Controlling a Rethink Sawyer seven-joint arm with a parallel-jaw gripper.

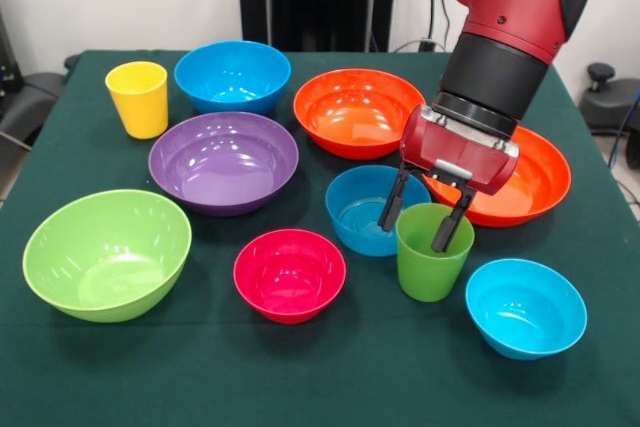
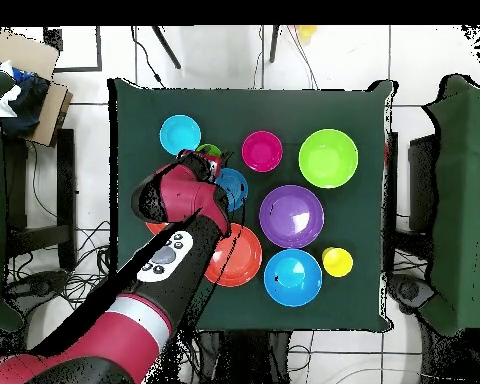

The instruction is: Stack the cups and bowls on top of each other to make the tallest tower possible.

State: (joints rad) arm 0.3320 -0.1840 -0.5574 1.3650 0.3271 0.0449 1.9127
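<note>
All pieces stand apart on the green table; no tower stands. My gripper [image 1: 422, 217] is open and hangs low at the light green cup [image 1: 433, 259]. One finger is at the cup's mouth, the other beside its left rim over a small blue bowl [image 1: 360, 209]. Two orange bowls [image 1: 355, 110] [image 1: 530, 182] lie behind it. The yellow cup [image 1: 138, 97], large blue bowl [image 1: 232, 75], purple bowl [image 1: 223, 160], lime green bowl [image 1: 107, 252], pink-red bowl [image 1: 289, 274] and cyan bowl [image 1: 525, 307] stand around. In the overhead view my arm [image 2: 184, 195] covers most of the green cup [image 2: 208, 151].
The table [image 1: 330, 377] is covered with dark green cloth. Other tables with green cloth stand at both sides of it in the overhead view [image 2: 434, 200]. A cardboard box [image 2: 34, 80] lies off the table.
</note>
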